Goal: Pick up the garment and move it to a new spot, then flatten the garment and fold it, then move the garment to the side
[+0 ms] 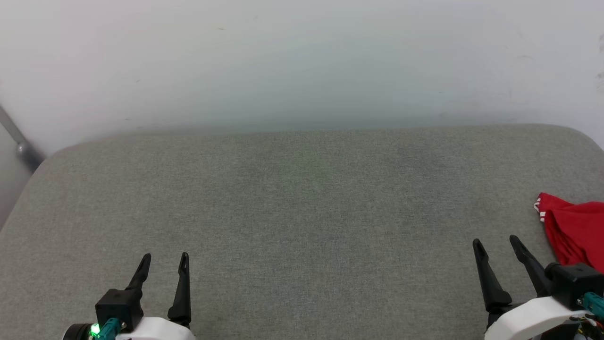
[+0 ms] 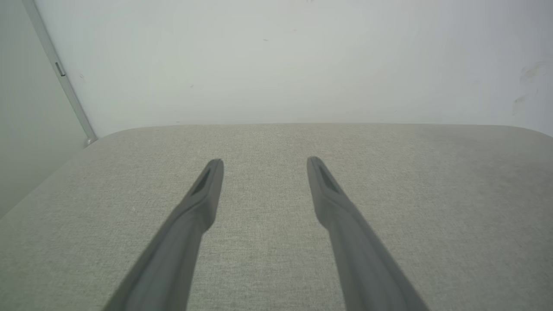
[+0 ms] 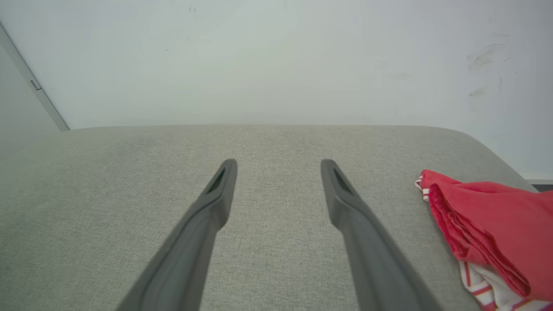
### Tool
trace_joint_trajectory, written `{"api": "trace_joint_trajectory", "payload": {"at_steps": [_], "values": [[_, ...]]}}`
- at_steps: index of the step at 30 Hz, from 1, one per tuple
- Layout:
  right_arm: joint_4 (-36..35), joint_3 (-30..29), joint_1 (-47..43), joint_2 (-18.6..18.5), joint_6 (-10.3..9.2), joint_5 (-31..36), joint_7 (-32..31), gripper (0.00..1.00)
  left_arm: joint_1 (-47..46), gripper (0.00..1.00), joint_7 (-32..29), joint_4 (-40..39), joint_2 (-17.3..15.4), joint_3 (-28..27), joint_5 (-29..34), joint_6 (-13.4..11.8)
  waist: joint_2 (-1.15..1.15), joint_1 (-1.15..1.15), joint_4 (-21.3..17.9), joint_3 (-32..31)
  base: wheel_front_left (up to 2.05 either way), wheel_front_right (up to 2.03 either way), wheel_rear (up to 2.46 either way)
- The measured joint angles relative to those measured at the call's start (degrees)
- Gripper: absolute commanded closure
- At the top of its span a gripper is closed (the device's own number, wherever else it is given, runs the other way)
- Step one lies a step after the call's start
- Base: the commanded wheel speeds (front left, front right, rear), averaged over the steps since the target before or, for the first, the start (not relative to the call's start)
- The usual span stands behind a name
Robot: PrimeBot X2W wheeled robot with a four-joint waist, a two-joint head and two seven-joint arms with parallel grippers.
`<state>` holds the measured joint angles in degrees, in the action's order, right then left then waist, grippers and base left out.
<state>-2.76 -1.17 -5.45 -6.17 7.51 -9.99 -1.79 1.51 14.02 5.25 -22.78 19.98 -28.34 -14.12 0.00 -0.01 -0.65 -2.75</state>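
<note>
Red garment [image 1: 575,231] lies at the bench's [image 1: 302,212] three o'clock edge; left gripper [image 1: 165,256] and right gripper [image 1: 495,240] hold jaws open, empty.

Left gripper [image 1: 165,257], right gripper [image 1: 495,240]: two long black tapered fingers [image 1: 180,288] each, black block mounts, white rounded wrist shells [image 1: 533,316], teal connectors [image 1: 109,327]; green light [image 1: 96,329] on left.

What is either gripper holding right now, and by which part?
Nothing is held. The left gripper and the right gripper are both open and empty; the garment lies apart on the grey surface.
</note>
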Motion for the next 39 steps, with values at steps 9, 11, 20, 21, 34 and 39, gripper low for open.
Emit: {"api": "trace_joint_trajectory", "payload": {"at_steps": [9,11,20,21,34,39], "values": [[0.6,0.1,0.5,-0.1,0.00,0.0,0.7,0.00,-0.3,0.00,0.0,0.1,0.1,0.2,-0.1,-0.2,0.00,0.00,0.4,0.3,0.00,0.00,0.00],[0.8,0.1,0.6,-0.1,0.00,0.0,0.8,0.00,-0.3,0.00,0.0,0.1,0.1,0.2,-0.1,-0.2,0.00,0.00,0.4,0.3,0.00,0.00,0.00],[2.0,0.2,0.0,-0.1,0.00,-0.3,1.4,1.00,0.4,1.00,-0.1,1.2,0.7,0.2,-0.3,-0.4,0.00,0.01,0.6,0.6,0.00,0.00,0.00],[2.4,0.2,0.0,-0.1,0.00,-1.1,1.2,1.00,0.7,1.00,-0.3,1.3,1.1,0.2,-1.1,-0.2,0.00,0.01,0.6,0.6,0.00,0.00,0.00],[4.9,-0.7,0.8,0.5,0.00,-15.1,0.2,1.00,0.1,1.00,-3.5,2.6,3.9,-3.9,-12.3,3.5,0.00,0.01,0.6,0.9,0.00,0.00,0.00],[5.6,-1.1,1.9,0.7,0.00,-20.0,-0.2,1.00,-0.7,1.00,-4.7,3.2,5.1,-5.4,-16.1,4.6,0.00,0.01,0.6,1.0,0.00,0.00,0.00]]}}
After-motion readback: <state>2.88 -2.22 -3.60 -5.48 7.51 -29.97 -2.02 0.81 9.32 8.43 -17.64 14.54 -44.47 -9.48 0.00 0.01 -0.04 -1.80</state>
